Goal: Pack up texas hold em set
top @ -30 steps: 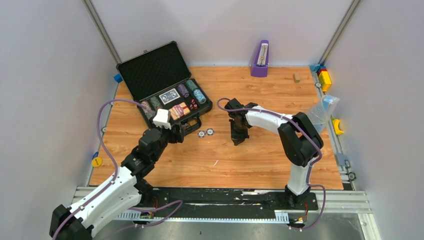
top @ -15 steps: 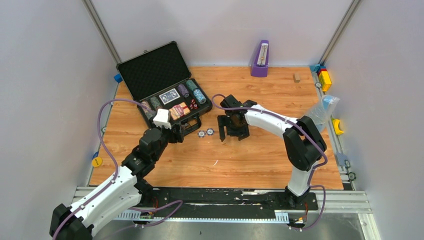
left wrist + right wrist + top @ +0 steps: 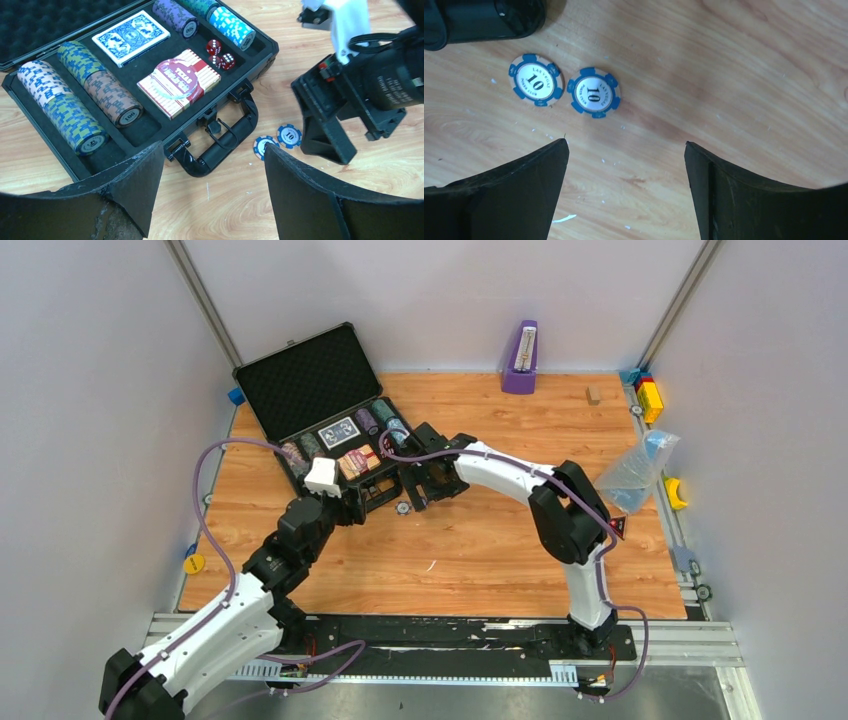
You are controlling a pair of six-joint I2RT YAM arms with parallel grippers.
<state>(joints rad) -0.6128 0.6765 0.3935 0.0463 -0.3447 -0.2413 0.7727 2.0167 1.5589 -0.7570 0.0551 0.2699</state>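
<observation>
The dark foam-lined briefcase [image 3: 300, 385] lies open at the back left. In it are striped chip rolls [image 3: 111, 98], a blue card deck [image 3: 132, 37], a red deck [image 3: 200, 75] with a clear round button [image 3: 172, 79] on top, and red dice [image 3: 220, 55]. Two loose blue "10" chips [image 3: 536, 80] [image 3: 594, 92] lie on the wood by the black handle [image 3: 220, 150]. My right gripper [image 3: 626, 144] hovers open just beside them, nothing between its fingers. My left gripper [image 3: 214, 150] is open in front of the handle and holds nothing.
A purple metronome [image 3: 519, 358] stands at the back wall. A small wooden block [image 3: 593, 395] and coloured toy blocks [image 3: 648, 392] sit at the back right. A clear plastic bag [image 3: 635, 470] lies at the right edge.
My right gripper has gone from shut to open and swung left from mid-table to the loose chips by the case. The left arm has not moved.
</observation>
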